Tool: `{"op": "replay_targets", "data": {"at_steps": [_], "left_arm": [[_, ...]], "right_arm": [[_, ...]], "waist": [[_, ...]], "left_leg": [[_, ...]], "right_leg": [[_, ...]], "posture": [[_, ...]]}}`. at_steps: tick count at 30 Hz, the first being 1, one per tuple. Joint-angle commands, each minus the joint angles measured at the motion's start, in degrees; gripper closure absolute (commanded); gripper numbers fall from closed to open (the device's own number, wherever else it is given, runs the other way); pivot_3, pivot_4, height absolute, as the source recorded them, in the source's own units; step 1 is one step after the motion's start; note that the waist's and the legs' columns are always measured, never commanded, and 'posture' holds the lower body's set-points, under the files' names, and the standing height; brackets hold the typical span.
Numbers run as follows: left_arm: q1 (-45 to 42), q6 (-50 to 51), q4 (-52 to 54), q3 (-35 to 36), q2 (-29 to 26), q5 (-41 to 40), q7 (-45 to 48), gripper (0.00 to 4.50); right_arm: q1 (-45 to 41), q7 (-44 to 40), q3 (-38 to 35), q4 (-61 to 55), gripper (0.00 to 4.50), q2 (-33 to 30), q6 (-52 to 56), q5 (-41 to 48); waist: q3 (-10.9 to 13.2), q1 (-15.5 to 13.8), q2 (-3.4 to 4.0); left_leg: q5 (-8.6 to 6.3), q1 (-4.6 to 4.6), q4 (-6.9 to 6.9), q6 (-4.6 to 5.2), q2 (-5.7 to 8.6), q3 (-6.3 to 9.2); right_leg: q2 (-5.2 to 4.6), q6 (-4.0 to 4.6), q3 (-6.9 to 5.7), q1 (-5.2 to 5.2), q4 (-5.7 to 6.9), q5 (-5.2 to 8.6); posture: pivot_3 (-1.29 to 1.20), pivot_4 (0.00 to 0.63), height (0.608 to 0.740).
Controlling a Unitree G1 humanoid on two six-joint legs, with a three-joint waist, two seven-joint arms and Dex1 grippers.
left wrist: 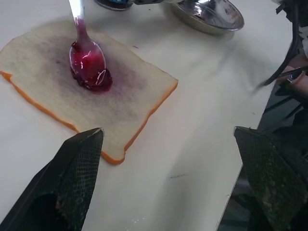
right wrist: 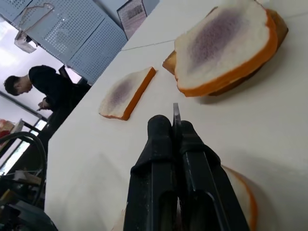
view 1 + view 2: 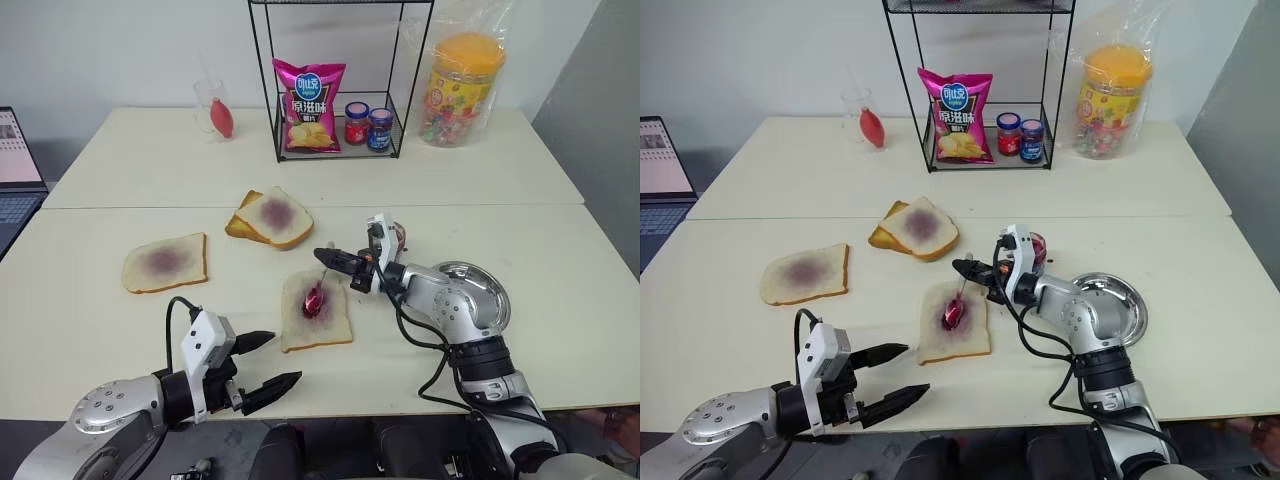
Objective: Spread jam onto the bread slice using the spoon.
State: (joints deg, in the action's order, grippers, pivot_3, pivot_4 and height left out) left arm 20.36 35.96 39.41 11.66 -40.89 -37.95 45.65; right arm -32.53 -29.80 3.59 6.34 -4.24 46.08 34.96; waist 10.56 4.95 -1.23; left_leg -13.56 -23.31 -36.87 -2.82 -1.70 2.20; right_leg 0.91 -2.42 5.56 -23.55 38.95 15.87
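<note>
Right gripper (image 3: 328,257) is clamped on the spoon (image 3: 318,290) handle, fingers pressed together with the thin metal between them, as the right wrist view shows. Spoon slants down from the fingertips; its bowl, coated in red jam (image 1: 91,72), rests on the wet blob in the middle of the bread slice (image 3: 316,312).

Left gripper (image 3: 268,362) is spread wide, holding nothing, hanging at the near edge of the desk (image 3: 80,330), just near-left of that slice, not touching it.

Bread slice lies flat near the middle of the desk's near half, purple stain across its centre. Jam jar (image 3: 399,238) sits behind the right wrist, mostly hidden; round steel dish (image 3: 478,290) is to the right of the slice, toward the right edge.

1 stained slice (image 3: 165,263) lies toward the left edge; a stacked pair (image 3: 270,218) sits further back, near the seam between the 2 desk tops.

Far desk: wire rack (image 3: 335,80) holding a chips bag (image 3: 311,105) and 2 lidded jars (image 3: 368,124); candy tub (image 3: 462,88) to its right.
</note>
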Motion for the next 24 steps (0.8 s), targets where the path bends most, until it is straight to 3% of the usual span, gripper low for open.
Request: {"op": "replay_targets", "data": {"at_steps": [1, 10, 17, 24], "left_arm": [[-0.5, -0.7, 0.7, 0.5, -0.6, -0.3, 0.2, 0.00], [-2.4, -0.1, 0.5, -0.1, -0.6, -0.4, -0.3, 0.00], [-1.2, -2.3, -1.0, -0.2, -0.1, 1.0, 0.6, 0.00], [0.1, -4.1, -1.7, -0.4, 0.0, 2.0, 1.3, 0.00]], "right_arm": [[0.4, 0.1, -0.6, -1.4, 4.47, -1.4, -1.4, -1.7], [-2.7, 1.1, -4.7, -5.1, 4.47, -2.1, 3.9, 3.4], [-2.9, 5.3, -10.9, -5.4, 4.47, 1.8, 13.1, 12.4], [-0.4, 5.9, -8.0, -4.0, 4.47, 3.2, 11.6, 9.3]], "waist": [[0.0, 0.0, 0.00], [0.0, -0.1, 0.00], [0.0, 0.0, 0.01], [0.0, 0.0, 0.01]], "left_leg": [[0.00, 0.02, 0.00, 0.00, 0.00, 0.00], [0.00, 0.05, 0.01, 0.00, 0.01, -0.02], [0.00, 0.05, 0.08, 0.00, -0.02, 0.01], [0.00, 0.04, 0.12, 0.00, -0.02, 0.00]], "right_leg": [[0.00, 0.00, 0.00, 0.02, 0.00, 0.00], [-0.01, 0.00, 0.02, 0.05, 0.00, 0.00], [0.01, 0.05, -0.01, 0.03, -0.01, 0.03], [0.01, 0.08, -0.01, 0.00, -0.01, 0.05]], "posture": [[0.00, 0.150, 0.740], [0.00, 0.150, 0.740], [0.00, 0.150, 0.740], [0.00, 0.150, 0.740]]}}
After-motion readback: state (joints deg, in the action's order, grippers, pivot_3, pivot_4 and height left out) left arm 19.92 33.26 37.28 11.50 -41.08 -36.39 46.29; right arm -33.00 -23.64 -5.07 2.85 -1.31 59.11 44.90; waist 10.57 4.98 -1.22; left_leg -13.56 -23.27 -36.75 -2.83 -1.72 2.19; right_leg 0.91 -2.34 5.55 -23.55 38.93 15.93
